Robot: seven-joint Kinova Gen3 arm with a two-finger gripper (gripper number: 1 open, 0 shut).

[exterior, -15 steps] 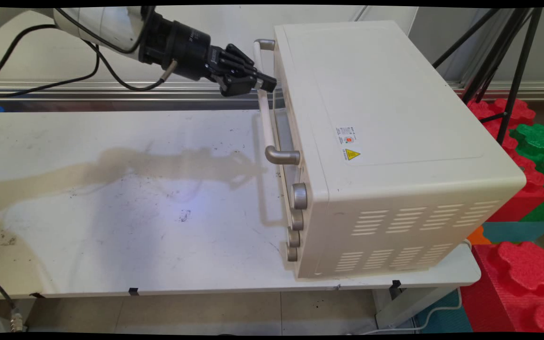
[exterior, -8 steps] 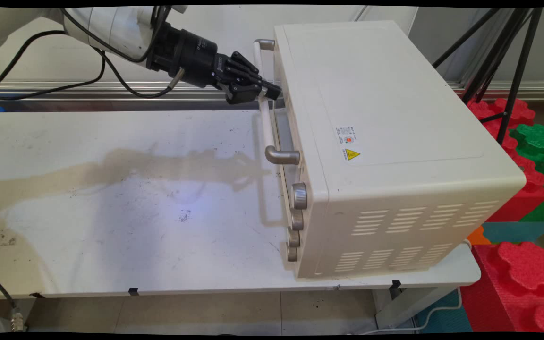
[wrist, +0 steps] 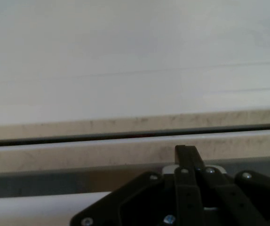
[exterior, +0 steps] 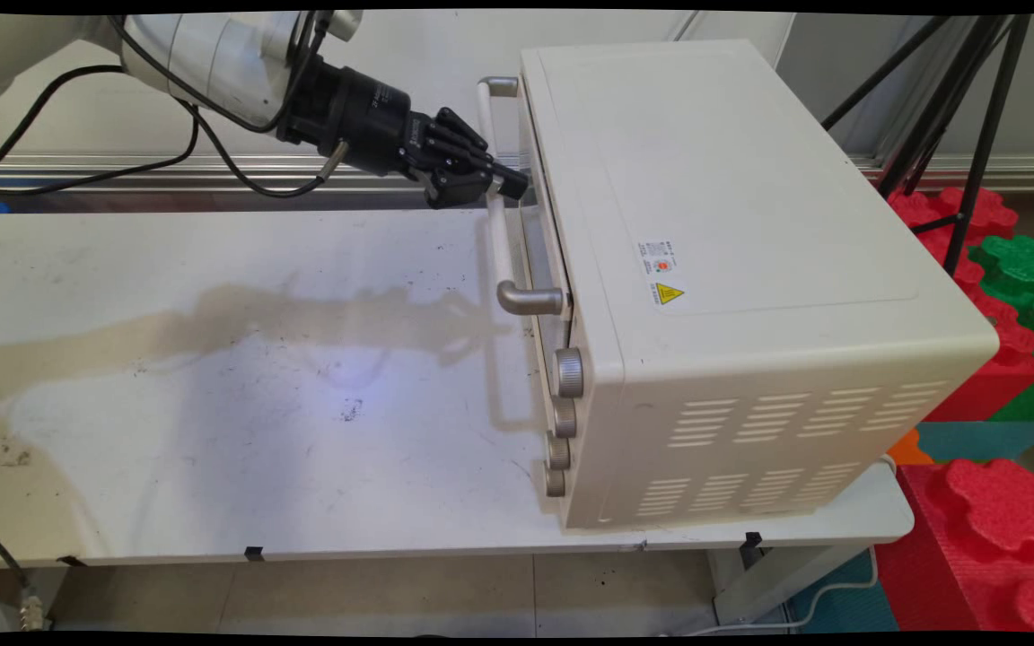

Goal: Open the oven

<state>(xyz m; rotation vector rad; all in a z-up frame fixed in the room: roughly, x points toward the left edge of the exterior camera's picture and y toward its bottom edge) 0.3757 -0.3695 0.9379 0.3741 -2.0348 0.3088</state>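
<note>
- The handle [exterior: 498, 229] of the oven door is a pale bar on two grey metal brackets, and it runs along the door's upper edge on the side that faces the open tabletop.
- My gripper [exterior: 510, 184] comes in from the left, slanting downwards. My fingers are drawn close together and hooked over that bar, near its middle.
- In the hand view my fingers [wrist: 186, 157] are pressed nearly together, with a sliver of the white bar showing at their base.
- The door [exterior: 542, 256] looks tipped slightly out from the body at its top, and the hand view shows a thin dark slit there.
- The oven [exterior: 732, 179] is a cream box standing on the right half of the table [exterior: 212, 422], with one corner near the near edge.
- Four grey knobs [exterior: 569, 371] sit in a column beside the door, nearer the camera than the handle.
- A small warning sticker [exterior: 670, 293] lies on the oven's top, and vent slots line its near side.
- Black cables [exterior: 167, 157] hang from my arm over the table's far side.
- Red and green foam blocks [exterior: 1002, 511] are stacked on the floor to the right, with black tripod legs [exterior: 975, 135] behind them.
</note>
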